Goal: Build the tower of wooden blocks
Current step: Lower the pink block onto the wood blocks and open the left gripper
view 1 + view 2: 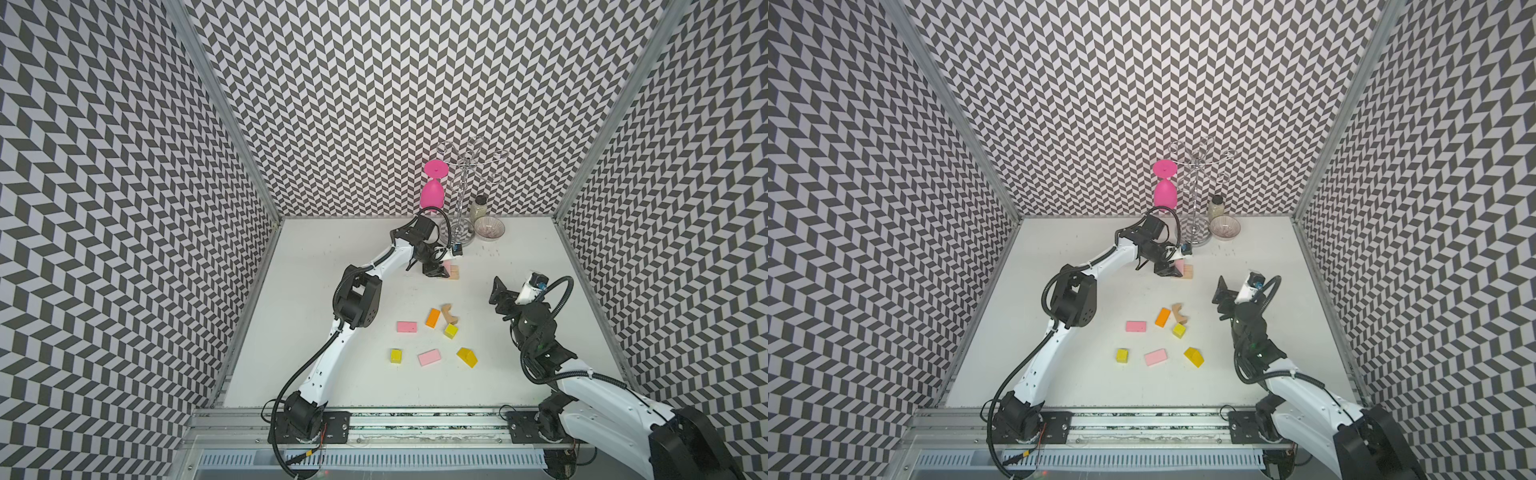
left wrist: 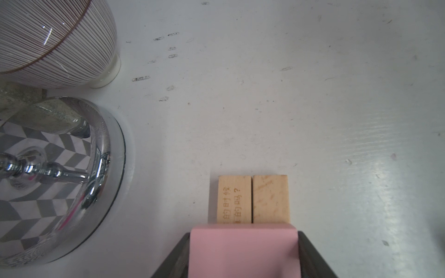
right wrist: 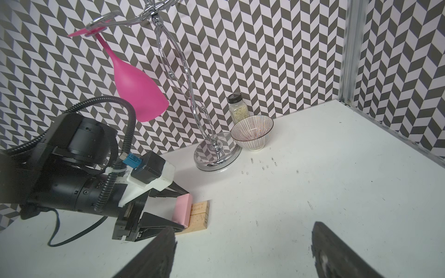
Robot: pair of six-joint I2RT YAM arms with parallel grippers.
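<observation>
pink bar (image 2: 243,250) sits gripped in the left gripper (image 3: 184,210) atop two tan bars (image 2: 269,199) on the worktop (image 1: 519,257), while the right gripper (image 3: 242,231) hangs wide open, empty.

Both top views are looking down over the whole table (image 1: 478,395) — both wrist views are looking low, sharing the tan bars (image 2: 269,199).
</observation>
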